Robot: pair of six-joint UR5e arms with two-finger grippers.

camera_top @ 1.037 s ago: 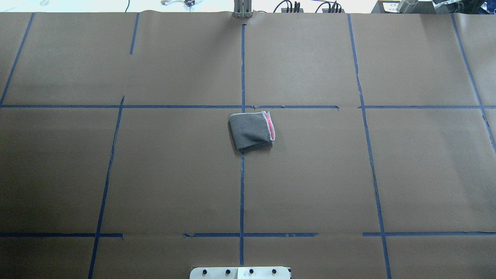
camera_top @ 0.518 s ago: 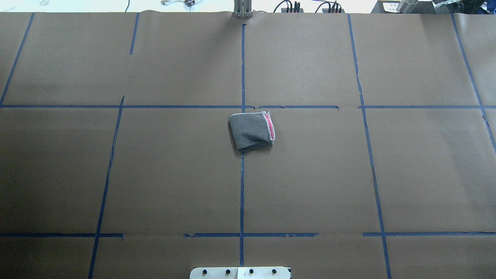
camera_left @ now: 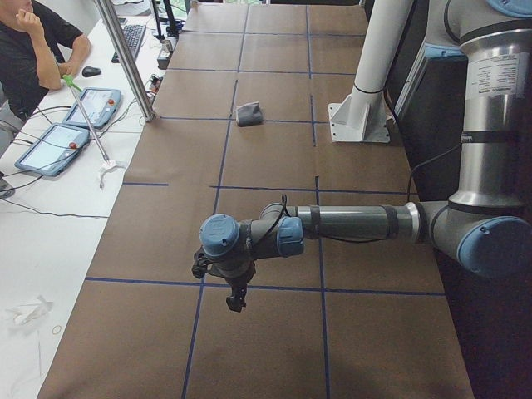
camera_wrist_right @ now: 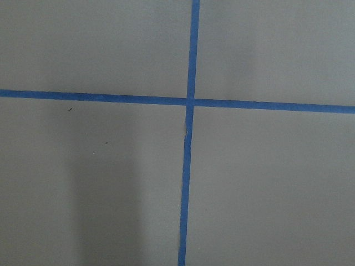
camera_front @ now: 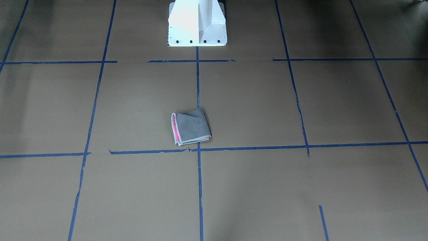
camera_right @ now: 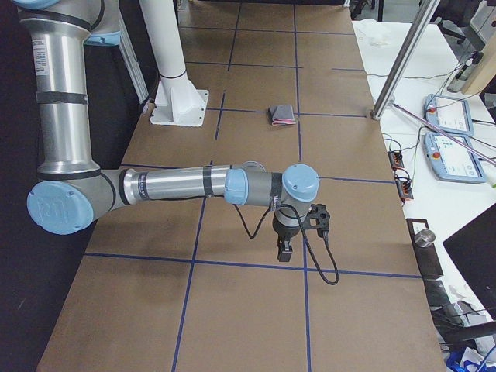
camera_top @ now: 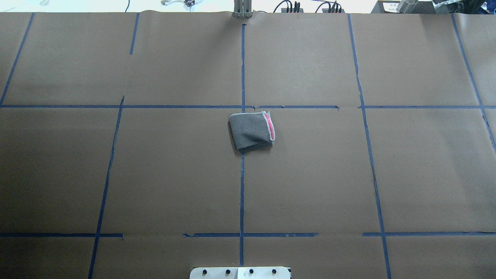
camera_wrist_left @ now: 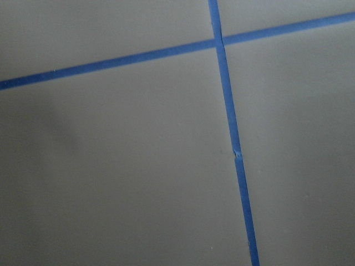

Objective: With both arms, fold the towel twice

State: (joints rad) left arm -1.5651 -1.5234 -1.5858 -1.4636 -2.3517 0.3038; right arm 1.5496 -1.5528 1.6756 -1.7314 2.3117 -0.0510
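Observation:
The towel [camera_top: 251, 131] lies folded into a small square at the table's middle, grey face up, with a pink strip and whitish stitched edge along one side. It also shows in the front-facing view [camera_front: 191, 126] and small in both side views [camera_left: 248, 113] [camera_right: 281, 114]. The left arm [camera_left: 349, 223] reaches out low over the table's left end, its gripper [camera_left: 237, 299] pointing down, far from the towel. The right arm [camera_right: 186, 184] does the same at the right end with its gripper [camera_right: 284, 249]. I cannot tell whether either gripper is open or shut. Both wrist views show only brown paper and blue tape.
Brown paper with blue tape grid lines [camera_top: 242, 186] covers the table. The white pedestal base [camera_front: 197, 23] stands at the robot's side. A metal post [camera_left: 125, 58], teach pendants [camera_left: 91, 104] and a seated operator [camera_left: 33, 41] are beyond the far edge.

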